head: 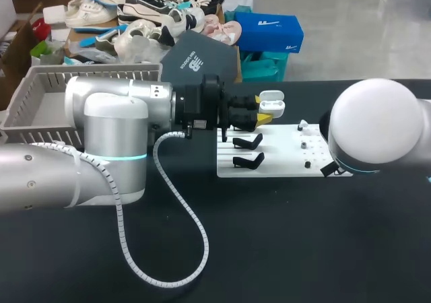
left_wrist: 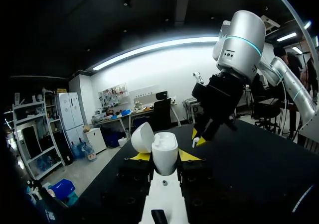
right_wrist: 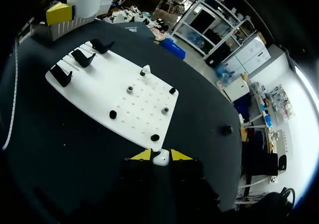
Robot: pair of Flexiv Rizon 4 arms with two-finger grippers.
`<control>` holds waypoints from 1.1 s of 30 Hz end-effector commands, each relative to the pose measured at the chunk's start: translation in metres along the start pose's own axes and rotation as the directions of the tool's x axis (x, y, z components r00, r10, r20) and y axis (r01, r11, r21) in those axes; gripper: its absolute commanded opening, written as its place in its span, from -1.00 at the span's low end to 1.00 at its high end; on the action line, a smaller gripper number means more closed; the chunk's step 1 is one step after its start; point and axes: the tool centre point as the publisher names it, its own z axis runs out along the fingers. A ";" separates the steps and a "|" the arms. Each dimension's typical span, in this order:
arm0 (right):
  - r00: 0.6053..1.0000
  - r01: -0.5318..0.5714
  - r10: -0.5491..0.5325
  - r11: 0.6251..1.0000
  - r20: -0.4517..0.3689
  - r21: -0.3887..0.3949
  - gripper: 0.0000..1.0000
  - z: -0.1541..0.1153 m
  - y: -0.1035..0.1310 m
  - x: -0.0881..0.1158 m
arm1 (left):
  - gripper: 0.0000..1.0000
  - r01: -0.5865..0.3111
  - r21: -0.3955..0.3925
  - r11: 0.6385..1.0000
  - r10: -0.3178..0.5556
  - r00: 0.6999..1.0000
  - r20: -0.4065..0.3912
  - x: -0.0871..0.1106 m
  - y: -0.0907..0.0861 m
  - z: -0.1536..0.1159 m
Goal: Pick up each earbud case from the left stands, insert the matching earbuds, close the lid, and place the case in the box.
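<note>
- Left hand (head: 261, 110) clamps a case (left_wrist: 164, 152), lid open, above the stand end of the board (right_wrist: 99, 92) (the three stands (right_wrist: 82, 58) sit bare).
- Right hand (right_wrist: 160, 155) pinches one earbud (right_wrist: 160, 159) at the board's edge opposite the stands; another earbud (right_wrist: 145, 70) waits on the board.
- Judged early: the case is lifted, but inserting the earbuds, closing the lid and boxing remain.
- The box (head: 40, 91), well beyond the board's stand end, shows no case in its visible part.

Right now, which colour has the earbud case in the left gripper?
The earbud case is white; the left wrist view shows it best.
</note>
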 end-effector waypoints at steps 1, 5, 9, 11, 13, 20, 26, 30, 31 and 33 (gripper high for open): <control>1.000 -0.002 0.002 1.000 0.006 0.004 -1.00 0.000 0.000 0.002 | -1.00 -0.001 -0.001 1.000 0.001 1.000 0.002 0.001 0.000 0.000; 0.978 -0.189 0.186 0.982 -0.099 -0.015 -1.00 0.002 -0.002 -0.003 | -1.00 -0.001 -0.001 1.000 0.001 1.000 0.002 0.001 0.000 0.000; 0.899 -0.403 0.394 0.915 -0.190 -0.006 -1.00 0.001 -0.009 0.006 | -1.00 -0.001 -0.001 1.000 0.001 1.000 0.002 0.001 0.000 0.000; 0.840 -0.496 0.488 0.868 -0.239 0.029 -1.00 -0.002 -0.011 0.009 | -1.00 -0.001 -0.001 1.000 0.001 1.000 0.002 0.001 0.000 0.000; 0.793 -0.566 0.551 0.824 -0.259 0.021 -1.00 -0.008 -0.010 0.012 | -1.00 -0.001 -0.001 1.000 0.001 1.000 0.002 0.001 0.000 0.000; 0.610 -0.746 0.718 0.663 -0.335 0.063 -1.00 -0.028 0.003 0.007 | -1.00 -0.001 -0.001 1.000 0.001 1.000 0.002 0.001 0.000 0.000; 0.513 -0.814 0.778 0.575 -0.362 0.082 -1.00 -0.043 0.014 -0.010 | -1.00 -0.001 -0.001 1.000 0.001 1.000 0.002 0.001 0.000 0.000; 0.455 -0.847 0.809 0.522 -0.372 0.098 -1.00 -0.054 0.021 -0.021 | -1.00 -0.001 -0.001 1.000 0.001 1.000 0.002 0.001 0.000 0.000; 0.457 -0.850 0.811 0.519 -0.365 0.090 -1.00 -0.059 0.023 -0.026 | -1.00 -0.001 -0.001 1.000 0.001 1.000 0.002 0.001 0.000 0.000; 0.468 -0.847 0.812 0.524 -0.349 0.085 -1.00 -0.067 0.028 -0.038 | -1.00 -0.001 -0.001 1.000 0.001 1.000 0.002 0.001 0.000 0.000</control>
